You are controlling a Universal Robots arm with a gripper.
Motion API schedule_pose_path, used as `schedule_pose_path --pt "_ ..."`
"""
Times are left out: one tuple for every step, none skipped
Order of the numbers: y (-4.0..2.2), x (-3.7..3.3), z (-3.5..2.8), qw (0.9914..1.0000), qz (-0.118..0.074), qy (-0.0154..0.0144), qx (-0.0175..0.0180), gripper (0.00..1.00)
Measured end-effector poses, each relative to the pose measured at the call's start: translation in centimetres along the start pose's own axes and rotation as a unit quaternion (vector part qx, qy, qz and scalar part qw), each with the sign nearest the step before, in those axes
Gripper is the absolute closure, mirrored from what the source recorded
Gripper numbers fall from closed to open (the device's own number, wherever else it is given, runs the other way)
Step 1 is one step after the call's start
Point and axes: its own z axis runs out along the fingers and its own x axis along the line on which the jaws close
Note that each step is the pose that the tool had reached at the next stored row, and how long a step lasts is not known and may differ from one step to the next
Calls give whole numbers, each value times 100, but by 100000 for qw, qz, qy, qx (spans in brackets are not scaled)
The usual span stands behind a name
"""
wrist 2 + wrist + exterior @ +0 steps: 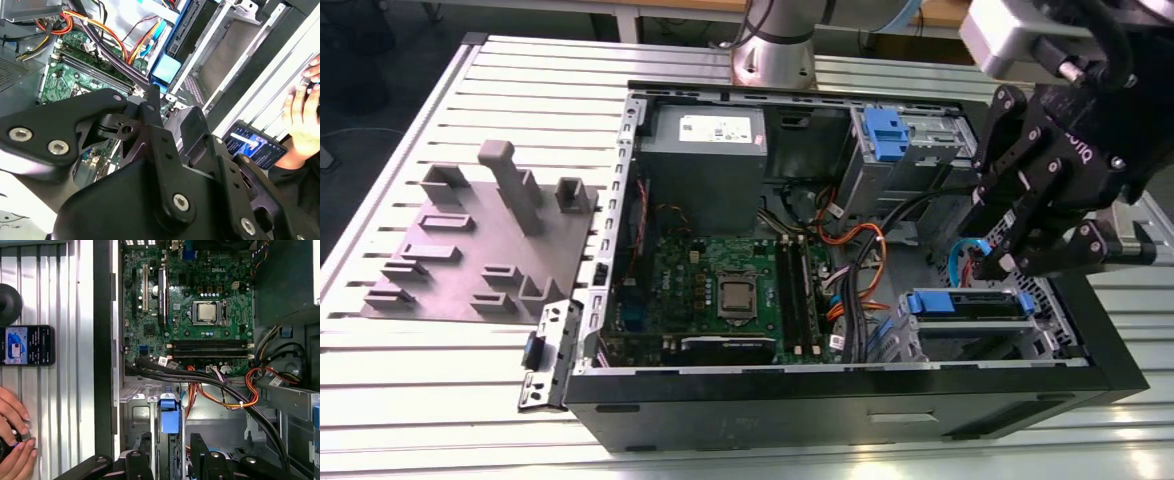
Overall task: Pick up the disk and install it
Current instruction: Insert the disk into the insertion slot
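Disk: slotted into the drive cage of the open computer case, at 4 o'clock from the motherboard in the exterior view.
Gripper: directly over the disk, fingers spread to either side of its blue end with gaps showing, holding nothing.
Cables: between cage and motherboard.
Table: phone and a person's hand outside the case.

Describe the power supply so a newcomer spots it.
Start at the open black computer case on the slatted table. In the exterior view, go to its far end, past the green motherboard: the power supply is the grey box with a white sticker, unlike the silver drive cage with its blue latch.
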Motion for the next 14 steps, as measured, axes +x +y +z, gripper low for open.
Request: schedule_pose_path --pt "0 0 18 100000 0 1 -1 56" --pt "0 0 36 100000 2 2 -2 56" --pt "-1 0 55 100000 0 -4 -1 56" --pt "-1 0 73 100000 2 -3 1 56" --pt "-1 0 92 100000 3 -1 5 56" --pt "-2 0 109 100000 6 -1 6 56" --pt "-2 0 128 100000 5 -5 1 56" --pt "-2 -1 145 100000 3 0 0 56" --pt "-3 -1 165 100000 3 -3 -2 56" --pt "-3 0 182 100000 3 1 -1 56" --pt "-4 0 200 100000 2 0 2 56" --pt "-4 1 218 100000 0 2 1 56" --pt "-4 4 238 100000 4 -5 1 56" --pt "-4 8 255 100000 2 -4 1 56"
